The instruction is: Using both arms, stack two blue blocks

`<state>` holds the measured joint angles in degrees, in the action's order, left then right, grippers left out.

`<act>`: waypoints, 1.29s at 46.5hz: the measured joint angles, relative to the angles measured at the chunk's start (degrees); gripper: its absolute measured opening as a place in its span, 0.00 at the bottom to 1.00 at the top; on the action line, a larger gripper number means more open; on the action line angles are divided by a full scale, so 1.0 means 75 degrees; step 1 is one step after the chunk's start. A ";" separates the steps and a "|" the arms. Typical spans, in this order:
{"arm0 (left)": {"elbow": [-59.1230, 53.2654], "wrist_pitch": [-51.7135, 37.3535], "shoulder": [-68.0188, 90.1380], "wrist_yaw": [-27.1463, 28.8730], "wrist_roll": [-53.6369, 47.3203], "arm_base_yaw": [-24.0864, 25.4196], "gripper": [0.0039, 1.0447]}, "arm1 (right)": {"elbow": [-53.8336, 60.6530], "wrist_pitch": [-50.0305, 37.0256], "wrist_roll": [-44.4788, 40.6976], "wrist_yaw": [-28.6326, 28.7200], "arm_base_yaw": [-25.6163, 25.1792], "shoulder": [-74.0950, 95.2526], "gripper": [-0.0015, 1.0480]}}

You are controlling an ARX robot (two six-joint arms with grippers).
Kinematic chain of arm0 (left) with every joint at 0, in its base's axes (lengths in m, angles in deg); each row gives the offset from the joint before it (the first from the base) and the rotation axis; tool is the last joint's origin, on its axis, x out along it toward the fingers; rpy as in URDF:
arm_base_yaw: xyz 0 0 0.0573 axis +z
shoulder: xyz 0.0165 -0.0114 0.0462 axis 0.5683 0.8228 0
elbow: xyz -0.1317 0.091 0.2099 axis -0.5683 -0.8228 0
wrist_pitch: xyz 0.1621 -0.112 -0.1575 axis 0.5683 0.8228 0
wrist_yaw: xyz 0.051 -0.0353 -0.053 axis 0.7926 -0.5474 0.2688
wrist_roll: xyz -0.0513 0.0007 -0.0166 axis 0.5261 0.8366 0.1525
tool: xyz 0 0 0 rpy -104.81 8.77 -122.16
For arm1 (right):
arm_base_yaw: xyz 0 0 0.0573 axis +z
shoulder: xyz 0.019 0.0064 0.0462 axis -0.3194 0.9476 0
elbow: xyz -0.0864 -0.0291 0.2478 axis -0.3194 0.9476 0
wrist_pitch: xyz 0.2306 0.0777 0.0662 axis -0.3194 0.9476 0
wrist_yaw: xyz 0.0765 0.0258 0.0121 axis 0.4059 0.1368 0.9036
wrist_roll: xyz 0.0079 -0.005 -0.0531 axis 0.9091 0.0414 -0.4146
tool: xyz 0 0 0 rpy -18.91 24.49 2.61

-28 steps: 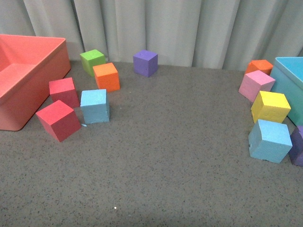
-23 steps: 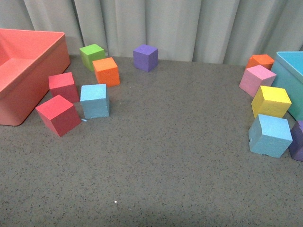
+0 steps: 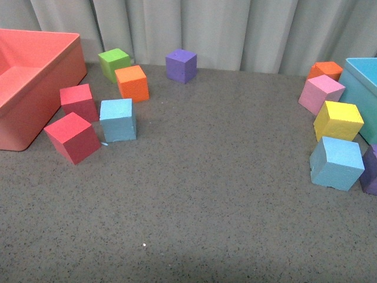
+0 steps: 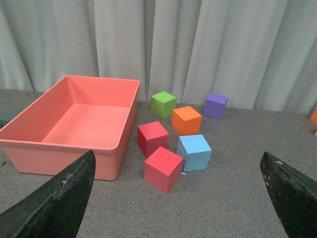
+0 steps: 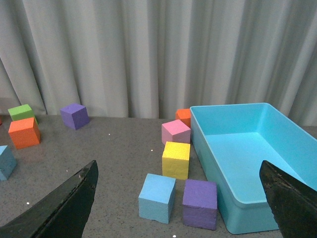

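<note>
Left blue block (image 3: 118,119): flat on the grey table (image 3: 206,194), on the robot's left side, upright, nothing on top of it.
Right blue block (image 3: 336,163): flat on the table on the robot's right side, turned a little, nothing on top of it.
Spacing: the 2 blue blocks lie well apart, with bare table between them; not stacked.
Left gripper (image 4: 177,156): spread wide, its 2 dark fingers (image 4: 59,198) at the lower corners of the left wrist view; it holds nothing and touches nothing, and is above the table, short of the left blue block.
Right gripper (image 5: 179,162): spread wide as well, fingers (image 5: 64,203) far apart; empty, touching nothing, with the right blue block lying between them further on.
Front view: neither arm shows.
Beside the left blue block: 2 red blocks, the near one (image 3: 73,137) tilted on the table plane and just beside it, the far one (image 3: 78,101) close behind; an orange block (image 3: 132,83) and a green block (image 3: 115,63) further back.
Purple block (image 3: 181,65): alone near the curtain (image 3: 206,29).
Red bin (image 3: 35,112): left of the red blocks.
Beside the right blue block: a yellow block (image 3: 337,120) just behind, a second purple block (image 3: 371,171) just beside it at the frame edge, then a pink block (image 3: 320,93) and a second orange block (image 3: 324,70).
Turquoise bin (image 3: 359,88): at the far right, behind the yellow block.
</note>
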<state>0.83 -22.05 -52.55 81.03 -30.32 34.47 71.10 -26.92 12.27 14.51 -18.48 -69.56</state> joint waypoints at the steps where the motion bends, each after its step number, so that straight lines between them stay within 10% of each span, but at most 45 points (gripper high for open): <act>1: 0.0000 0.0000 0.0000 0.0000 0.0000 0.0000 0.94 | 0.0000 0.0000 0.0000 0.0000 0.0000 0.0000 0.91; 12: 0.0000 0.0000 0.0000 0.0000 0.0000 0.0000 0.94 | 0.0000 0.0003 -0.0003 -0.0009 0.0000 0.0000 0.91; 19: 0.0000 0.0000 0.0000 0.0003 0.0000 0.0000 0.94 | -0.0449 0.0358 -0.1233 -0.2221 0.0737 0.1472 0.91; 32: 0.0000 0.0000 0.0000 0.0003 0.0000 0.0000 0.94 | -0.2498 -0.1990 -0.0134 -0.1469 0.0720 0.7522 0.91; 60: 0.0000 0.0000 0.0000 0.0000 0.0000 0.0000 0.94 | -0.6953 0.0819 0.2393 -0.0749 0.0501 1.3816 0.91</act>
<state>0.83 -22.05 -52.55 81.03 -30.32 34.47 18.95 -20.78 30.21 8.89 -14.72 34.07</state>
